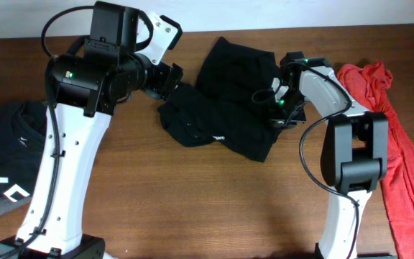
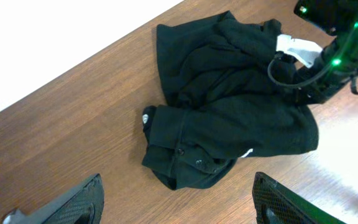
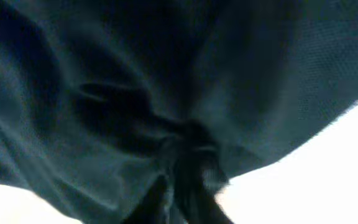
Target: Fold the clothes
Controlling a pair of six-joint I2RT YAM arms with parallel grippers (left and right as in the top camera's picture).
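Pinching the black garment (image 1: pixel 221 108) at three o'clock to fold it, right gripper (image 1: pixel 279 108) clamps cloth; left gripper (image 1: pixel 169 78) gapes wide.

Between the spread fingers of the left pincer (image 2: pixel 178 186): bare brown wooden table (image 2: pixel 73 112), passable. Directly ahead: crumpled black fabric garment (image 2: pixel 229 124) blocks. Beyond it, right pincer (image 1: pixel 275 108) buried in that cloth; long red cloth (image 1: pixel 401 158) on its outer side.
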